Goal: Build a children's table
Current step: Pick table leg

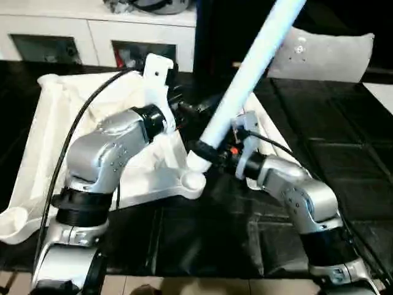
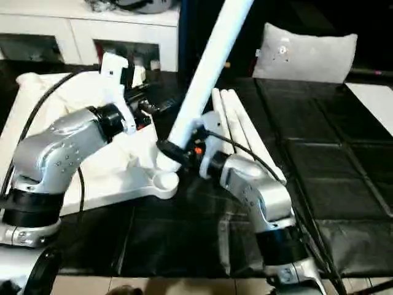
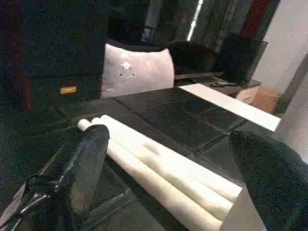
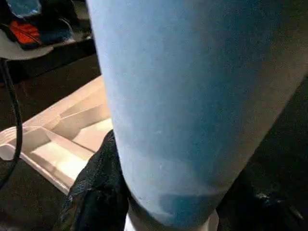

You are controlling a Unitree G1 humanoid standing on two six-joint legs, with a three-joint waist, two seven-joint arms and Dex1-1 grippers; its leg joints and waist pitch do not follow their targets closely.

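The children's table top (image 1: 147,184) lies upside down on the black mat, ribs up, with a round corner socket (image 1: 192,180) at its near right corner. My right gripper (image 1: 206,151) is shut on a white tube leg (image 1: 252,67) near its lower end. That leg slants up and to the right, and its foot hangs just above the socket. In the right wrist view the leg (image 4: 192,96) stands between my dark fingers (image 4: 94,190). My left gripper (image 3: 168,134) is open and empty, held above the table top, left of the raised leg. Three more legs (image 3: 163,173) lie side by side on the mat.
A grey-white pillow (image 1: 325,55) leans at the back right. A white cabinet with glass doors (image 1: 92,37) runs along the back left. Black mat (image 1: 331,141) spreads to the right of the lying legs. A black cable (image 1: 80,123) loops over my left forearm.
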